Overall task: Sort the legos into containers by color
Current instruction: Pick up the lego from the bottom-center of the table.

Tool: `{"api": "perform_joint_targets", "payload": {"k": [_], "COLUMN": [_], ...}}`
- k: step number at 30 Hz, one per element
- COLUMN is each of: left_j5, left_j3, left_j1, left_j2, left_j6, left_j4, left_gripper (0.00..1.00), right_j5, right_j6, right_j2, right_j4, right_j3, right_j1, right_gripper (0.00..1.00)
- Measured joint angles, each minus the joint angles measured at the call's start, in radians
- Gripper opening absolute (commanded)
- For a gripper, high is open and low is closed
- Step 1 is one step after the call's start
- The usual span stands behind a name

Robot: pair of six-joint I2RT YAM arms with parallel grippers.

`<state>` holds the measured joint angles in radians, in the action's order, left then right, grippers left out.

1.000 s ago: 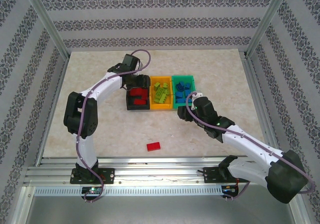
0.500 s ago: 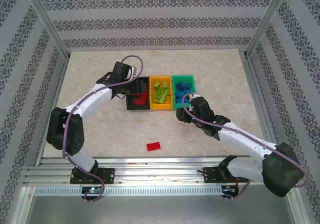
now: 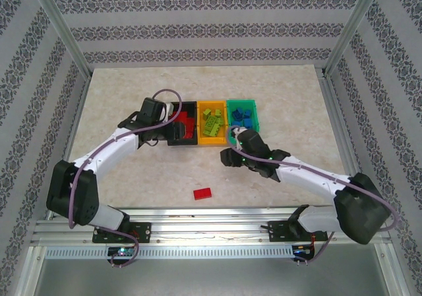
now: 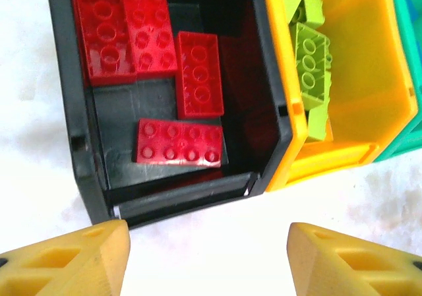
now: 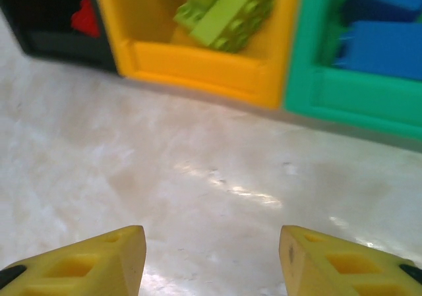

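1. Red bricks [image 4: 178, 143], four of them, lie on the floor of the black bin [image 4: 66, 98], two studs up and two upside down. Three are towards its far wall and one is nearer the front wall.
2. Lime bricks [image 4: 310, 65] are heaped in the orange bin [image 4: 369, 78], which touches the black bin's right wall. Some of them are tilted against each other.
3. Blue bricks [image 5: 389, 45] sit in the green bin [image 5: 349, 98], which presses against the orange bin's other side.
4. From above, the black bin [image 3: 183, 130], orange bin [image 3: 211, 123] and green bin [image 3: 242, 115] form one tight row. It lies around the middle of the desk [image 3: 132, 91], closer to the far edge than to the near one.
5. One red brick [image 3: 203, 192] lies flat and alone on the desk. It is close to the middle of the near edge and well apart from the row.
6. The left fingers [image 4: 72, 260] are spread wide with nothing between them. They hover over bare desk just before the black bin's front wall. From above, the left fingers [image 3: 173, 132] sit at that bin's left front corner.
7. The right fingers [image 5: 79, 263] are likewise apart and empty, above bare desk [image 5: 198, 177]. They face the front walls of the orange and green bins. From above, the right fingers [image 3: 229, 155] are just in front of the orange bin, between the row and the lone red brick.
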<state>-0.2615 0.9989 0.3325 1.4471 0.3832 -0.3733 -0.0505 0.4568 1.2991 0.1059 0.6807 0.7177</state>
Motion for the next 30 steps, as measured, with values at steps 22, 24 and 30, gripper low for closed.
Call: {"api": "perform_joint_targets", "payload": {"k": [22, 24, 30], "left_j5": [-0.077, -0.082, -0.087], "left_j3": [-0.207, -0.208, -0.218], "left_j1": [-0.086, -0.086, -0.091], "left_j2": [-0.064, -0.064, -0.078], "left_j6": [0.129, 0.135, 0.146], "left_j4": [0.141, 0.147, 0.158], "left_gripper": [0.65, 0.65, 0.65], "right_j5": [-0.076, -0.08, -0.082], "right_j6": [-0.281, -0.294, -0.352], "right_j2": [0.148, 0.179, 0.301], "right_j4": [0.303, 0.314, 0.349], "right_j3": [0.185, 0.208, 0.286], "right_j1": [0.285, 0.297, 0.345], "right_gripper": [0.61, 0.61, 0.63]}}
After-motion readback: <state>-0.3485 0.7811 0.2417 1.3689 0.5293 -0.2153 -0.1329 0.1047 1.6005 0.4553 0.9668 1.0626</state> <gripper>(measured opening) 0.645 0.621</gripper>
